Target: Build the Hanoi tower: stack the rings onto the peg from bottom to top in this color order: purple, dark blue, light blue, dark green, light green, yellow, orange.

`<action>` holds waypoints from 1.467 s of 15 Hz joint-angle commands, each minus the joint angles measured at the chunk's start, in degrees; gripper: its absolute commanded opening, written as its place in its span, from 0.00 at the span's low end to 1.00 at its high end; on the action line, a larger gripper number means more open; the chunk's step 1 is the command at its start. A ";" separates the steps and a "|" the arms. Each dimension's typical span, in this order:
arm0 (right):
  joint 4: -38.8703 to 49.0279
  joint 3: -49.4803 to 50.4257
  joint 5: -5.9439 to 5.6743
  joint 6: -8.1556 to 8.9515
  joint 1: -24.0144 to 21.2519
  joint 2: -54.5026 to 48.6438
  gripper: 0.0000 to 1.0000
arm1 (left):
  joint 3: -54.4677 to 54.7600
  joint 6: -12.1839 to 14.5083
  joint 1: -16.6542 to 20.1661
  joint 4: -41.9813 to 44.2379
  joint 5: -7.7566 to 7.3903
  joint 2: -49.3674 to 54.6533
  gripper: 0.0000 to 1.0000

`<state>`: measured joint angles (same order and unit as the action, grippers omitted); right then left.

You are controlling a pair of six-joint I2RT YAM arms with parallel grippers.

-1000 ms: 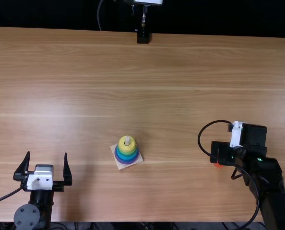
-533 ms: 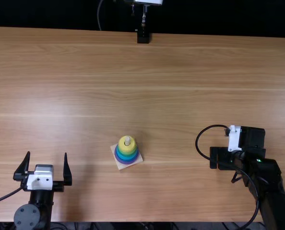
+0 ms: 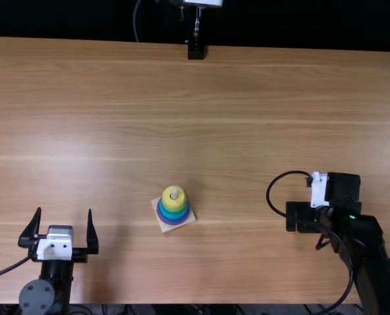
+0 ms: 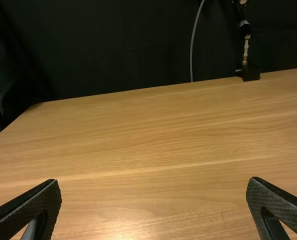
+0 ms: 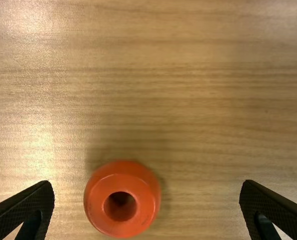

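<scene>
A: So how far along are we looking?

B: Left to right: left pincer is hanging wide open, holding nothing. Then the stack is sitting on the peg, running from purple up through blues and greens to yellow. The middle shades are blending, so I'm not swearing to each one.

A: And orange?

B: Orange ring is lying on the surface, beneath the right pincer, which is gaping, gripping nothing. I'm guessing only orange is waiting.
</scene>
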<state>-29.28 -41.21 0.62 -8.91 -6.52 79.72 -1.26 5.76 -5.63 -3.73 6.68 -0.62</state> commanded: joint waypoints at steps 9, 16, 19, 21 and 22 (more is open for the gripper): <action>0.32 0.69 1.49 0.15 1.08 4.04 1.00 | 1.26 0.25 -0.08 -0.28 0.18 0.62 1.00; 0.32 0.87 1.59 0.05 1.16 4.12 0.80 | 1.26 0.25 -0.08 -0.28 0.18 0.62 1.00; 0.32 0.87 5.28 -0.06 1.08 4.12 0.00 | 1.26 0.25 -0.08 -0.28 0.18 0.62 1.00; 0.11 0.87 7.18 0.26 1.08 4.12 0.00 | 1.26 0.25 -0.08 -0.28 0.18 0.62 1.00; 0.11 0.78 7.29 0.26 1.08 4.04 0.00 | 1.26 0.25 -0.08 -0.28 0.18 0.62 1.00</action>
<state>-29.12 -41.21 6.04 -8.84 -6.00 83.46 -1.26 5.76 -5.63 -3.73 6.68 -0.62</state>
